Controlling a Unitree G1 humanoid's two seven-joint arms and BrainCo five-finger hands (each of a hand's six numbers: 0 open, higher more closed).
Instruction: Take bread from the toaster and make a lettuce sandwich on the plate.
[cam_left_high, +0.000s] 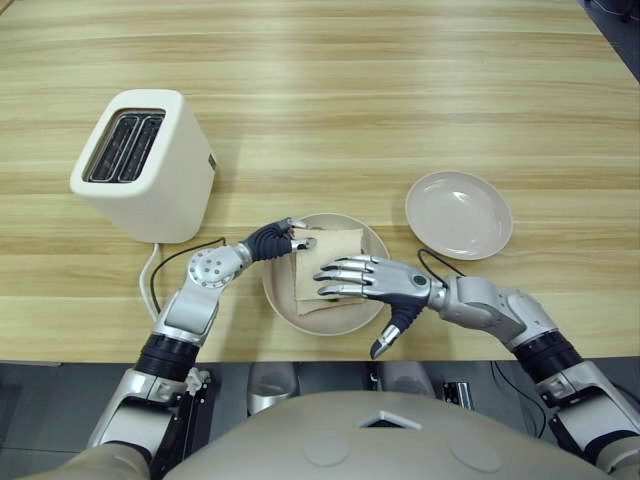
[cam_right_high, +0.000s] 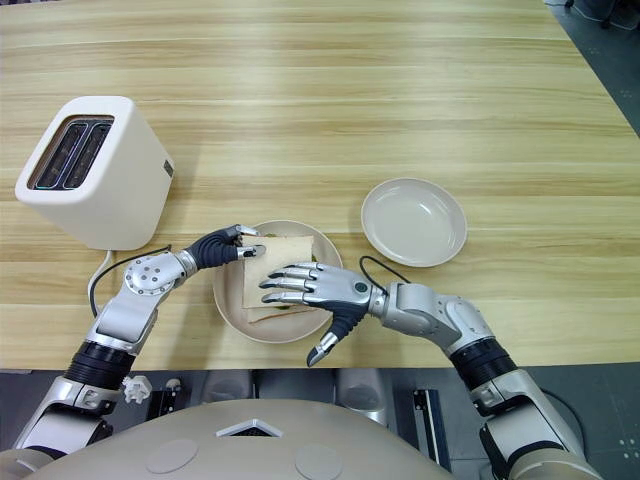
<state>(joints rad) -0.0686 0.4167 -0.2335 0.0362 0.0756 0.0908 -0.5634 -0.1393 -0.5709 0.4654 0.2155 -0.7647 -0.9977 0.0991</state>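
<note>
Top bread slice (cam_left_high: 340, 245): lies on a lower slice, stack sits inside centre plate (cam_left_high: 272, 300), slightly skewed vs. the slice under it. What lies btwn the slices is mostly hidden; some green filling shows at the edges.

L hand (cam_left_high: 270, 242): fingertips pinched on the slice's far-left corner, holding it.

R hand (cam_left_high: 385, 280): fingers extended flat and spread over the stack's right half, holding nothing; contact w/ bread likely, not certain.

Judgement: step in hand = seating and squaring the top slice; task near its end.

Recs:
- Keep R hand flat, light downward pressure only; bread is soft and will dent or tear.
- L hand to nudge the corner until edges align, then let go before lifting, so the slice isn't dragged off.
- Lift R hand straight up, no sideways sweep; plate may slide on the wood.

Surroundings: toaster (cam_left_high: 150, 170) well left of plate, slots look empty, its cable (cam_left_high: 150, 275) near L forearm (snag risk). Second plate (cam_left_high: 460, 215) to the right, bare.
</note>
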